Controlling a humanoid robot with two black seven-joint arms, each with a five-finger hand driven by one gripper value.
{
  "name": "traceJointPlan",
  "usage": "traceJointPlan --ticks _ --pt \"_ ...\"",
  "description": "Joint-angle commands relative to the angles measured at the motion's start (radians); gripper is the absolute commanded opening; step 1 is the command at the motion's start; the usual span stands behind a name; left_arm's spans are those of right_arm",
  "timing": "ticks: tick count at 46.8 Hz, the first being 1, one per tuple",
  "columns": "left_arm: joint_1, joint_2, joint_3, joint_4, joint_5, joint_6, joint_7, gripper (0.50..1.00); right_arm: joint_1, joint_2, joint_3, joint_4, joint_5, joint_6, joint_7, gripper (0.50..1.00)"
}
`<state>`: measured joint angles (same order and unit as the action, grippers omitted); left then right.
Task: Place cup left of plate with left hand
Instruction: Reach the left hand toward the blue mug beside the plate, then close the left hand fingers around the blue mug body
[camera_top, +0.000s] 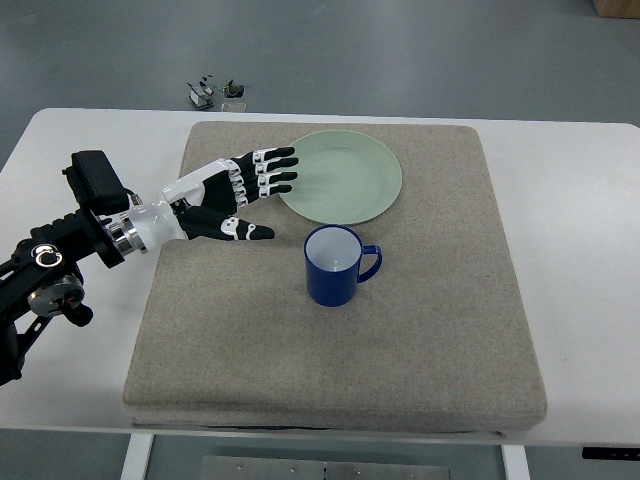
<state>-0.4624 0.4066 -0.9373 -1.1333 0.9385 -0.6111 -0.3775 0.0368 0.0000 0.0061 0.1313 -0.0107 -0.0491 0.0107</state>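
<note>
Standing upright on the near-middle part of the mat (400, 330), the blue cup (334, 264) showed a white inside and had its handle pointing to the picture's right. It was empty as far as the view allowed, and nothing touched it. The mat, a grey-beige felt pad, covered most of the white table (570, 200) and lay flat, with its near edge close to the table's near edge.

To the left of the cup, the left hand (228, 195) reached in over the mat's left side, its arm (60, 260) coming from the picture's left edge. The black and white fingers (270, 170) were spread and stretched out straight towards the right, with the thumb (240, 230) held apart below them; the hand held nothing. The thumb tip was near the cup's left side but apart from it.

Beyond the cup, the pale green plate (345, 178) lay flat on the far half of the mat, just behind the cup and apart from it. The fingertips reached the plate's left rim; whether they touched it or hovered above it could not be told.

Farthest off, past the table's far edge, a few small dark metal bits (215, 92) lay on the grey floor (400, 50).
</note>
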Motion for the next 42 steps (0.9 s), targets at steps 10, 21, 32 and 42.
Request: traceJointPlan --ticks 10,21,32,42 --pt "0.03 -0.095 0.002 0.033 0.135 0.0 0.0 0.996 0.0 0.0 0.0 0.001 0.0 0.0 0.0 0.934" --pt "0.025 -0.109 0.008 0.055 0.141 0.0 0.005 0.999 0.0 0.0 0.0 -0.001 0.0 0.0 0.0 0.934" --pt "0.013 -0.121 0.071 0.067 0.141 0.0 0.005 0.996 0.0 0.0 0.0 -0.001 0.0 0.0 0.0 0.934" --pt "-0.008 -0.141 0.075 0.084 0.143 0.0 0.011 0.996 0.0 0.0 0.0 0.001 0.0 0.0 0.0 0.934"
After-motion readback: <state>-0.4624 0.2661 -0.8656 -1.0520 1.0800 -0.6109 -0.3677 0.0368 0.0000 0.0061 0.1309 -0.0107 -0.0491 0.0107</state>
